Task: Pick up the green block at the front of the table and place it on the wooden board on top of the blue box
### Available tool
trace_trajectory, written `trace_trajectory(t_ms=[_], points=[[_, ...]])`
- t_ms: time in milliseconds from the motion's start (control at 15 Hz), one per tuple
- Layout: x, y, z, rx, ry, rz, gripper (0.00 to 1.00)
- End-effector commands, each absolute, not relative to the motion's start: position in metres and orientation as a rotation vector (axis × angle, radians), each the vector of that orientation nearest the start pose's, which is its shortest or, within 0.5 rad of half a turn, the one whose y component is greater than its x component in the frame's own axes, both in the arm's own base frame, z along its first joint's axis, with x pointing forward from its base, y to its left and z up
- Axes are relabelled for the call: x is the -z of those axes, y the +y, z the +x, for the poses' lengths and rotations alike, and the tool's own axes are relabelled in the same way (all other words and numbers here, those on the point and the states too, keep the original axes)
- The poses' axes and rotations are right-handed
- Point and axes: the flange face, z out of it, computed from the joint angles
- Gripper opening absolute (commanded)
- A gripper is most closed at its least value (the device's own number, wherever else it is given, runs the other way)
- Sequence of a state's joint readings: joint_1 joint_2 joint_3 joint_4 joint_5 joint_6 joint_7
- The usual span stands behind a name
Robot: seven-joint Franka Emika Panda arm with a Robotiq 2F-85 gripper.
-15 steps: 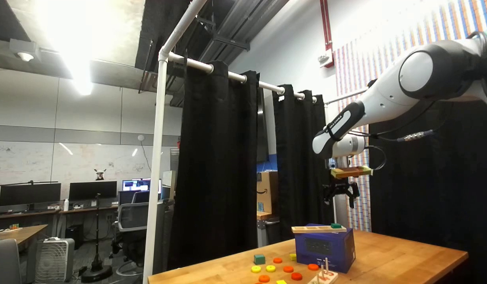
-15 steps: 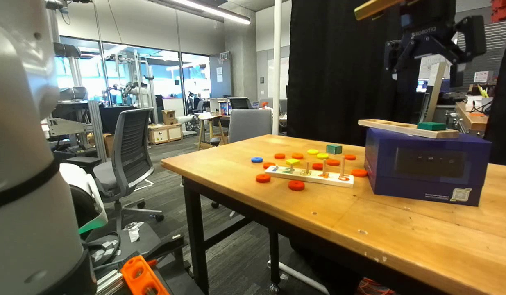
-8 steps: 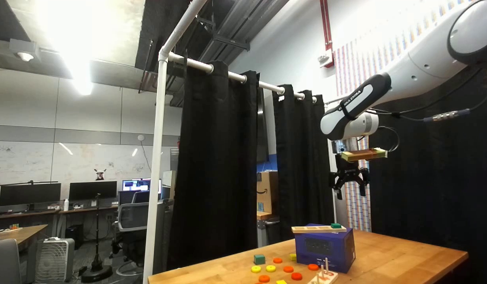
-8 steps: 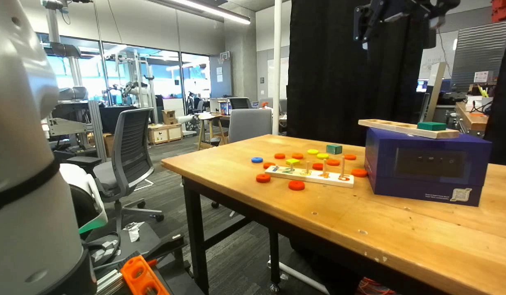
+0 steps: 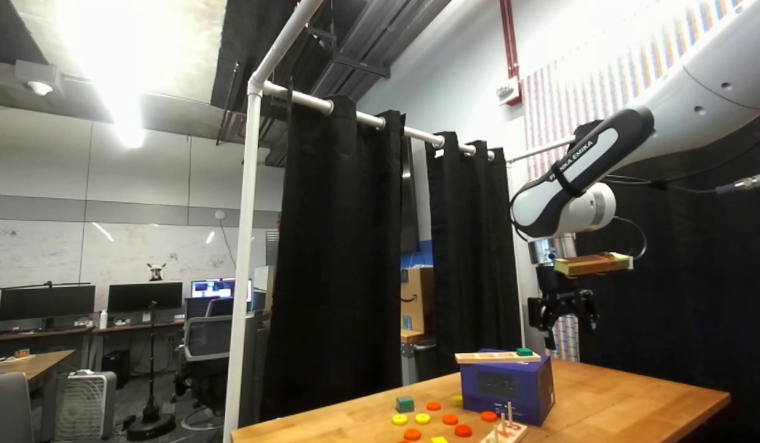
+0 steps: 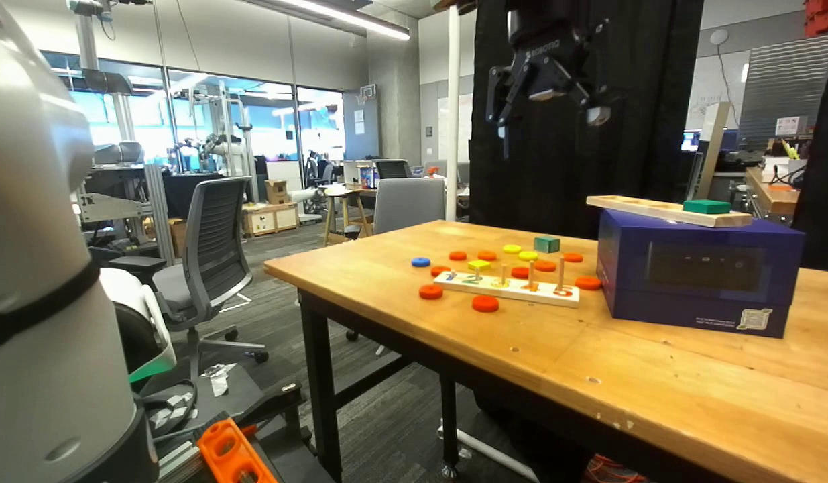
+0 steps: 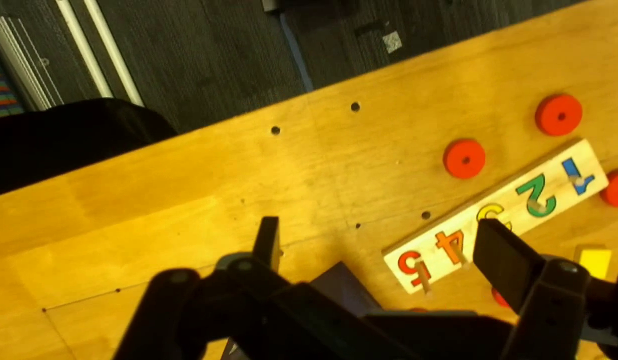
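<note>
While the claw [image 6: 551, 127] gapes, a flat green block [image 6: 706, 206] tops the wooden board [image 6: 665, 208].

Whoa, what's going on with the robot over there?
A robot arm holds its open end effector above the table, with nothing in it. One green block lies on the wooden board on top of the blue box. Another green block sits on the table, near some coloured rings and a numbered peg board. Its job is putting a green block onto the wooden board; I can't tell if it placed the one there.
</note>
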State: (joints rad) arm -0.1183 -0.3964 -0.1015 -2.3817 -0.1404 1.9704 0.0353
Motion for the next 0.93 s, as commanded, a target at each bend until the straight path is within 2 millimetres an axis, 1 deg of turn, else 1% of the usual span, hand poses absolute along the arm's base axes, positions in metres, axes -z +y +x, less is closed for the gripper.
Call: trace_trajectory(t_ms=[0, 133, 333, 667, 733, 867], points=[[-0.456, -0.091, 0.381, -0.039, 0.134, -3.223, 1.0], [-0.456, -0.089, 0.364, -0.032, 0.041, -3.237, 1.0], [-0.463, -0.088, 0.345, 0.009, -0.071, -3.241, 1.0], [-0.471, -0.087, 0.317, 0.064, -0.153, -3.25, 1.0], [-0.466, -0.087, 0.333, 0.02, -0.105, -3.239, 1.0], [-0.466, -0.087, 0.33, 0.028, -0.106, -3.238, 1.0]])
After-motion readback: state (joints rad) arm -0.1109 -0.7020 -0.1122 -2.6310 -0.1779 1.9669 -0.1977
